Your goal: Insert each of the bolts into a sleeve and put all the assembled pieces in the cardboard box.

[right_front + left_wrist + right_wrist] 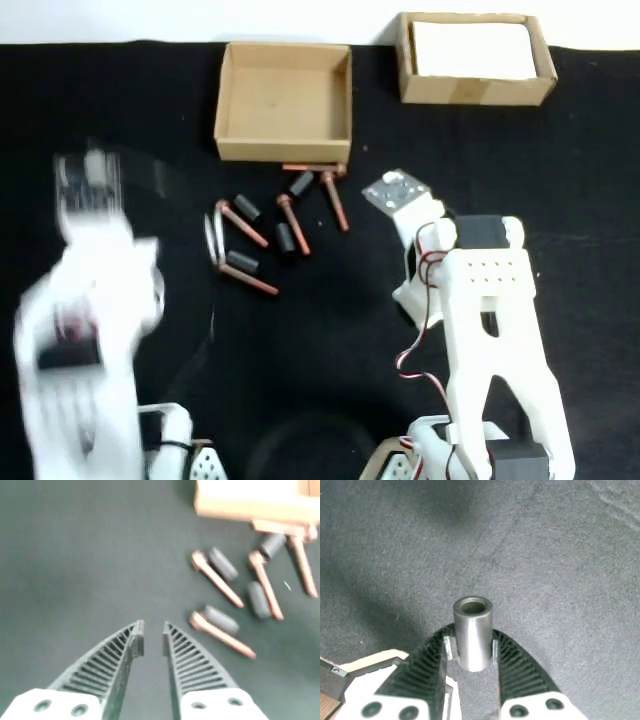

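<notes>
Grey sleeve [472, 630] in rt pincer [471, 647]

White plastic arms [490, 320], red-and-white cables [428, 262], hands [153, 632] with black ribbed fingers [192, 662]

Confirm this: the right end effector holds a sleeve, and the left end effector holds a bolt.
Not quite. The left end effector holds nothing: the left wrist view shows its jaws slightly apart over the bare mat, the bolts lying beyond them. The right end effector does hold a sleeve.
</notes>
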